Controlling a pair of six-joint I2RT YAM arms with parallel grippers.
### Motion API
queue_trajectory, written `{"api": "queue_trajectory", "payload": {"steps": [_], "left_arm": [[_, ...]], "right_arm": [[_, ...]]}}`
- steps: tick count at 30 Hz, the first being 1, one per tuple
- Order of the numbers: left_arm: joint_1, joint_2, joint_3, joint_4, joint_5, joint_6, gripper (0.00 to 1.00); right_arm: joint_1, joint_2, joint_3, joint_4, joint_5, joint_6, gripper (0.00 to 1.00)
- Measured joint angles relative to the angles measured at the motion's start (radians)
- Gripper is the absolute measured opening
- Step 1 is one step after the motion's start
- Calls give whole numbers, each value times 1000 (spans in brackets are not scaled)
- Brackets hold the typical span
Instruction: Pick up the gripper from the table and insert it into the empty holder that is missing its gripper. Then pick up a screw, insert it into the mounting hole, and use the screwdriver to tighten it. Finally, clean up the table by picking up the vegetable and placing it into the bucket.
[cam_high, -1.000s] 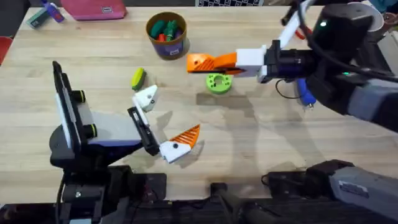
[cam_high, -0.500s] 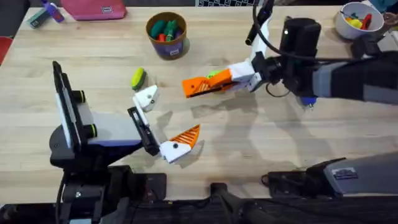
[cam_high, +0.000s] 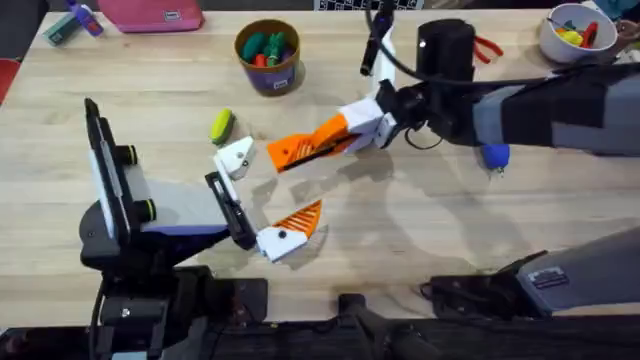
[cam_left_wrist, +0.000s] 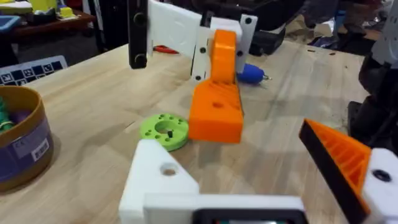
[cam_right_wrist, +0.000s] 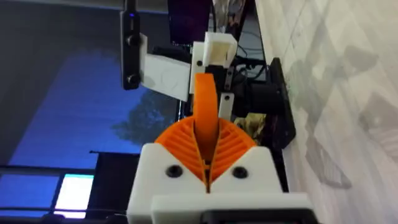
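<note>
Above mid-worktop (cam_high: 420, 240), holding the gripper (cam_right_wrist: 205, 109) pinched in the closed right hand (cam_high: 283, 153), near the holder (cam_high: 235, 157) on the wide-open, empty left hand (cam_high: 265, 192); awaiting insertion, screwing, vegetable (cam_high: 222, 125) into bucket (cam_high: 268, 60).

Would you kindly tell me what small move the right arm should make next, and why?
Probably ease the right gripper toward the holder. Its jaws are shut on the orange gripper wedge, whose tip sits just short of that bare white block.

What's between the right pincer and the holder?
In the overhead view, bare wood separates the right pincer, shut on the gripper, from the holder.
</note>
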Motion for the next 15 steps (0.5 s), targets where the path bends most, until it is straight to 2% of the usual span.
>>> {"api": "queue_trajectory", "payload": {"steps": [8,15], "left_arm": [[0,0,0,0,0,0,985],[0,0,0,0,0,0,985]], "right_arm": [[55,8,1,-1,0,-21,9],[66,34,1,-2,2,-41,9]]}}
